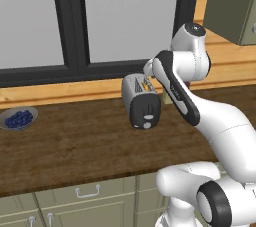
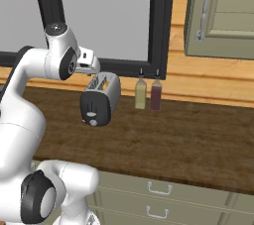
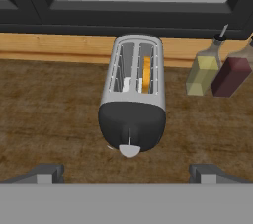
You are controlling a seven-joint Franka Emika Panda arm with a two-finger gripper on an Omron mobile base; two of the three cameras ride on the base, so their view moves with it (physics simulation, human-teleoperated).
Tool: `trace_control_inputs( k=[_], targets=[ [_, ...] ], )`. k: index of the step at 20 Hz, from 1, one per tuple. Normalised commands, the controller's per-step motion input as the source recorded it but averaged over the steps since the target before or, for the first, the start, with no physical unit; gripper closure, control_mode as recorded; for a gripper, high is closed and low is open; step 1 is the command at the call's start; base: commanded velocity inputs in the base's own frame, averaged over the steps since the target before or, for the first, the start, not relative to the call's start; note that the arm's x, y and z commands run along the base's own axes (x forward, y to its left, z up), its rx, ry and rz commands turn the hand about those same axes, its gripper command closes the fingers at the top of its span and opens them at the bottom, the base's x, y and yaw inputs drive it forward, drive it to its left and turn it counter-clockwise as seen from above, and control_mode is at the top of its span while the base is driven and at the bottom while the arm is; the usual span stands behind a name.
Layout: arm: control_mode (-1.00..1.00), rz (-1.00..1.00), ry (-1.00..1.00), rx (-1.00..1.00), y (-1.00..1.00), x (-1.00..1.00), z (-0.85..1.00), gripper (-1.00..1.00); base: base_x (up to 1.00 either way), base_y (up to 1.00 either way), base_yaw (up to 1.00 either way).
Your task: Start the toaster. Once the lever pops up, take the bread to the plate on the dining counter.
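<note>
The silver-grey toaster (image 1: pixel 141 100) (image 2: pixel 100 98) (image 3: pixel 133 94) stands on the dark wood worktop by the window, its black end face turned toward me. On that face the pale lever (image 1: pixel 148 117) (image 2: pixel 91 114) sits low, just above the round knob. A golden-crusted bread (image 3: pixel 147 72) (image 1: pixel 145 86) slice stands in the right-hand slot. My gripper (image 3: pixel 127 173) hangs above and just in front of the toaster's black end, open wide with nothing between its fingers. The plate and the dining counter are out of view.
Two bottles, one yellow (image 2: pixel 141 93) (image 3: pixel 202 72) and one dark red (image 2: pixel 156 94) (image 3: pixel 230 76), stand against the wall right of the toaster. A grey bowl of blueberries (image 1: pixel 18 118) sits far left. An upper cabinet (image 2: pixel 223 11) hangs at right.
</note>
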Motion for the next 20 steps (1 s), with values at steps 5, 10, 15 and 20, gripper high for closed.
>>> trace_control_inputs(
  k=[5, 10, 15, 20],
  targets=[
    [-1.0, 0.0, 0.0, 0.0, 0.0, 0.0, 0.0, -1.0, 0.0, 0.0, 0.0],
    [-1.0, 0.0, 0.0, 0.0, 0.0, 0.0, 0.0, -1.0, 0.0, 0.0, 0.0],
    [-1.0, 0.0, 0.0, 0.0, 0.0, 0.0, 0.0, -1.0, 0.0, 0.0, 0.0],
    [-1.0, 0.0, 0.0, 0.0, 0.0, 0.0, 0.0, -1.0, 0.0, 0.0, 0.0]
  ],
)
